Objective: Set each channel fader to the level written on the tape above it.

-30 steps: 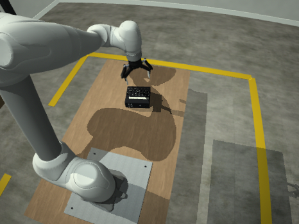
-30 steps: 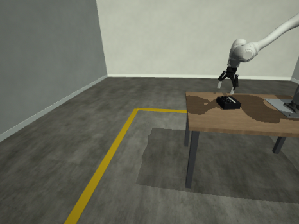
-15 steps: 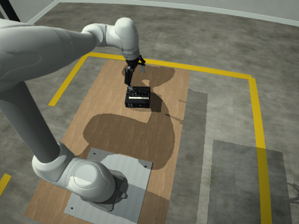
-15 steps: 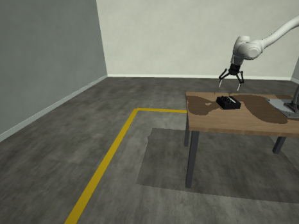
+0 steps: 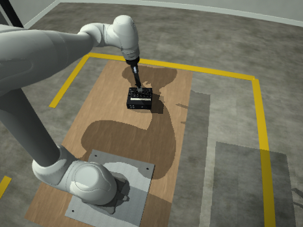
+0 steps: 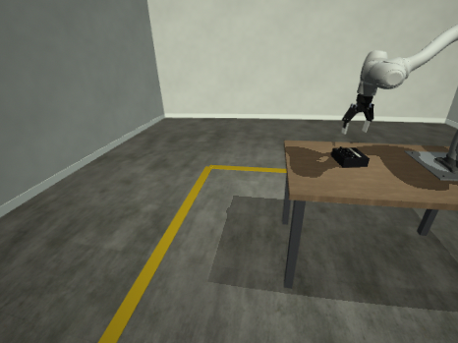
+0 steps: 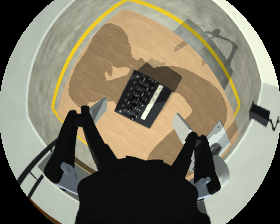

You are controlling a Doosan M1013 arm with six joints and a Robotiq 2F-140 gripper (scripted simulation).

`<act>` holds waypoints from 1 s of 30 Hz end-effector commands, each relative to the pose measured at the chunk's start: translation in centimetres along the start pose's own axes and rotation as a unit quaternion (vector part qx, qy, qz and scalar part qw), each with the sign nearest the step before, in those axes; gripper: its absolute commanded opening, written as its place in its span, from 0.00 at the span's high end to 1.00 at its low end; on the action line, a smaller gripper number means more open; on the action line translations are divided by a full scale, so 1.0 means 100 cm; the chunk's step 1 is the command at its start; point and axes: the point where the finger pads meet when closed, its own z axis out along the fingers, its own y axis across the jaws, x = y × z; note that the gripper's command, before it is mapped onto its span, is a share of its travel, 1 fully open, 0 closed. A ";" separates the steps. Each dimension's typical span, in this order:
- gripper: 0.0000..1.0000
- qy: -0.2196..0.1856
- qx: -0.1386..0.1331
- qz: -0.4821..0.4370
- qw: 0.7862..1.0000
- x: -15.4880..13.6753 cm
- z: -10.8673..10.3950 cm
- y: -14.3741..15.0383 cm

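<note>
The black lighting desk (image 5: 140, 103) (image 6: 350, 157) (image 7: 133, 91) stands flat on the wooden table (image 5: 107, 81) (image 6: 344, 187), towards its far end. A pale tape strip (image 5: 140, 99) (image 7: 151, 105) runs across its top. The faders and the written levels are too small to read. My gripper (image 5: 139, 88) (image 6: 355, 129) (image 7: 141, 111) is open wide and empty. It hangs well above the desk, pointing down at it, with the desk showing between the two fingers in the wrist view. Nothing touches the desk.
The arm's grey base plate (image 5: 136, 175) (image 6: 428, 159) is bolted to the near end of the table. A yellow line (image 5: 260, 114) (image 6: 167, 241) marks the floor around the table. The table's far edge lies close behind the desk.
</note>
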 end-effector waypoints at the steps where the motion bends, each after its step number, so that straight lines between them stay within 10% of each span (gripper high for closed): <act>1: 0.00 -0.013 0.001 -0.139 0.990 -0.001 -0.003 0.003; 8: 0.00 -0.016 -0.001 -0.260 0.965 -0.001 -0.004 0.004; 19: 0.00 -0.049 0.005 -0.534 0.844 -0.001 -0.004 0.004; 30: 0.00 -0.046 0.011 -0.592 0.805 0.000 -0.001 -0.001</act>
